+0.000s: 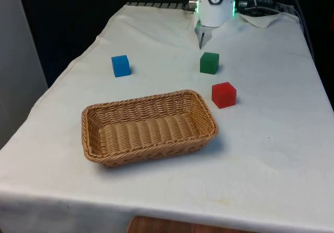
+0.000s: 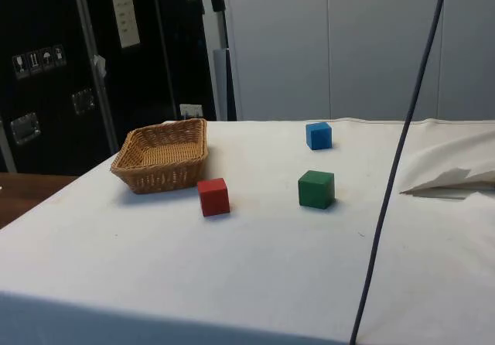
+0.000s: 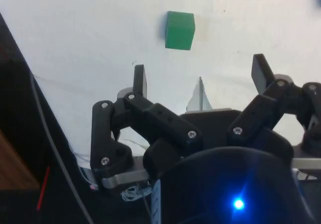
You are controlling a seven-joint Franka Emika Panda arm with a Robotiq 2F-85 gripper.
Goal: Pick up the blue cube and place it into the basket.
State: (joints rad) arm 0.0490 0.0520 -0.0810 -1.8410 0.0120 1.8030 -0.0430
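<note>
The blue cube [image 1: 120,66] sits on the white cloth in the upper left of the front view, apart from everything, with the wicker basket [image 1: 93,119] lower down in the middle of the frame and empty. A green cube [image 1: 209,63] and a red cube [image 1: 224,95] lie to the upper right of the basket.

In the wrist view the gripper [image 3: 199,78] hangs high above the cloth with its two fingers spread wide and nothing between them. The green cube [image 3: 179,30] lies ahead of it there, so the main risk is a descent onto the wrong block. A blue patch at that frame's upper right corner is probably the target, but too little of it shows to be sure.

The side view gives what the front view flattens: the blue cube [image 2: 319,136] stands well beyond the green cube [image 2: 316,189] and the red cube [image 2: 213,196], and the basket [image 2: 151,176] sits off to the left with the red cube near its corner. A low carry toward the basket could clip its rim.
</note>
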